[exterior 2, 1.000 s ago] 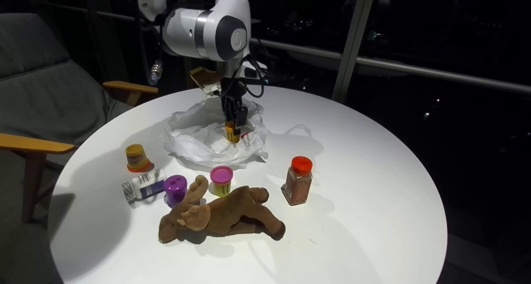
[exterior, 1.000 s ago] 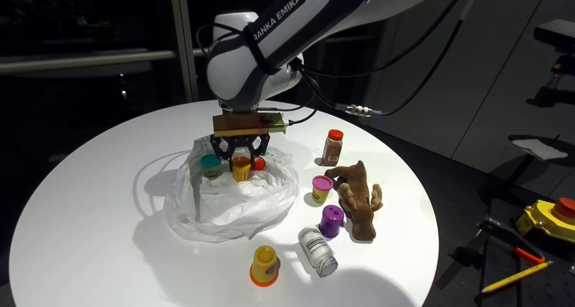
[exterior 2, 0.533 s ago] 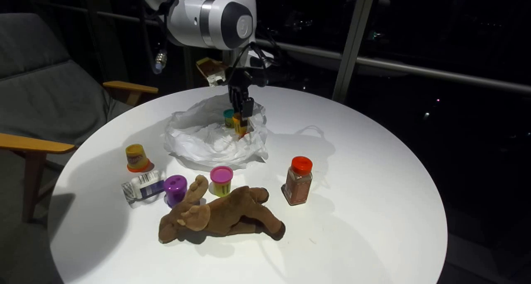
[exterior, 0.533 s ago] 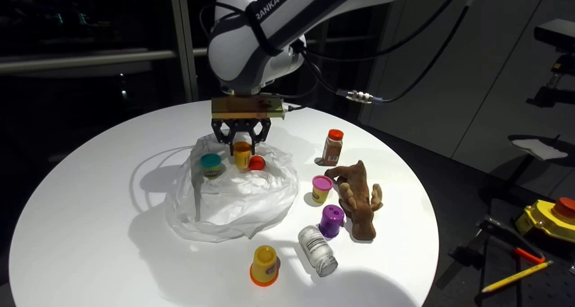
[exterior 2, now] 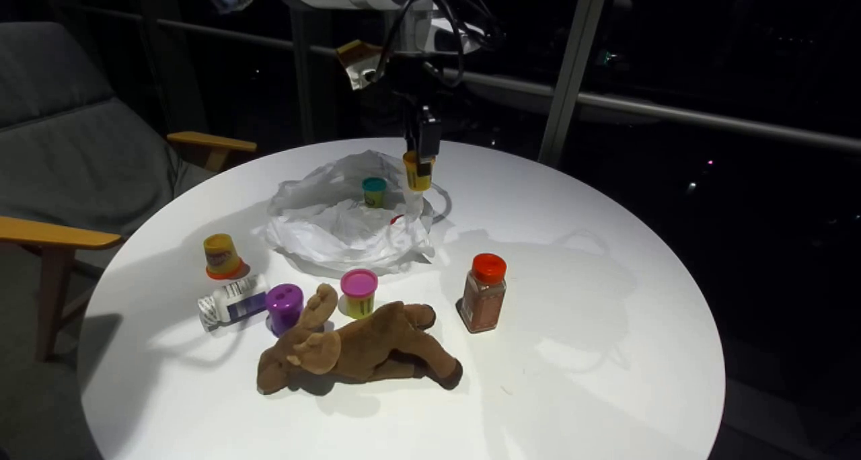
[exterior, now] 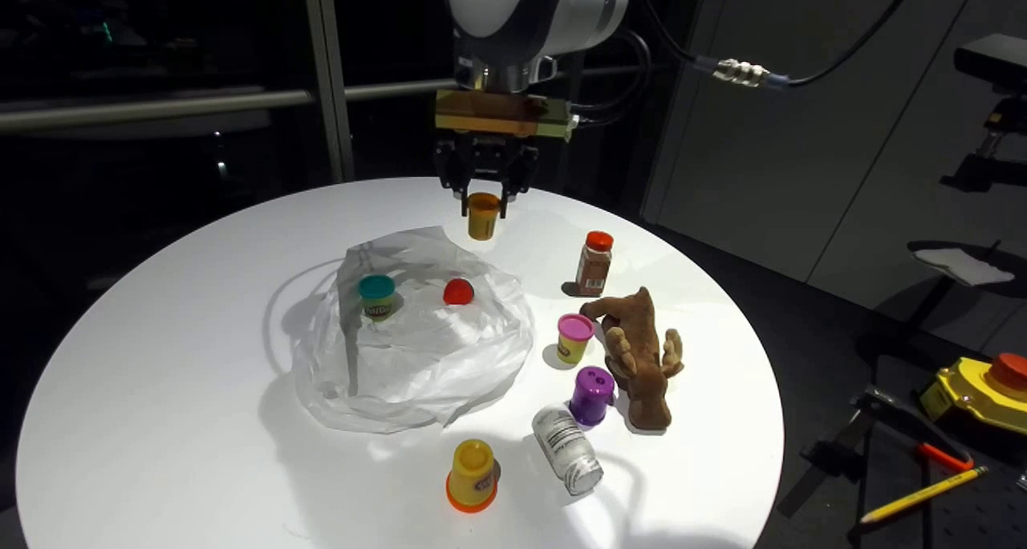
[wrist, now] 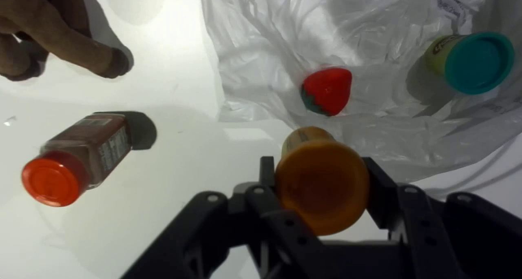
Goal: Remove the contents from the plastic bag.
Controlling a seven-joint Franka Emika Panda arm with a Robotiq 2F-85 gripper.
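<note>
- Plastic bag [exterior: 429,364]: it lies spread out; seems thin, soft, and may easily be dragged.
- Orange tub [wrist: 322,185]: in the air, near the bag's edge; the gripper [exterior: 484,211] pinches it at the lid end. Probably stiff, smooth and quite light.
- Teal-lidded tub [exterior: 377,298]: upright inside the bag; I would hold it across the sides, near the lid.
- Strawberry [wrist: 329,90]: inside the bag; could roll, so grasp its widest part.
</note>
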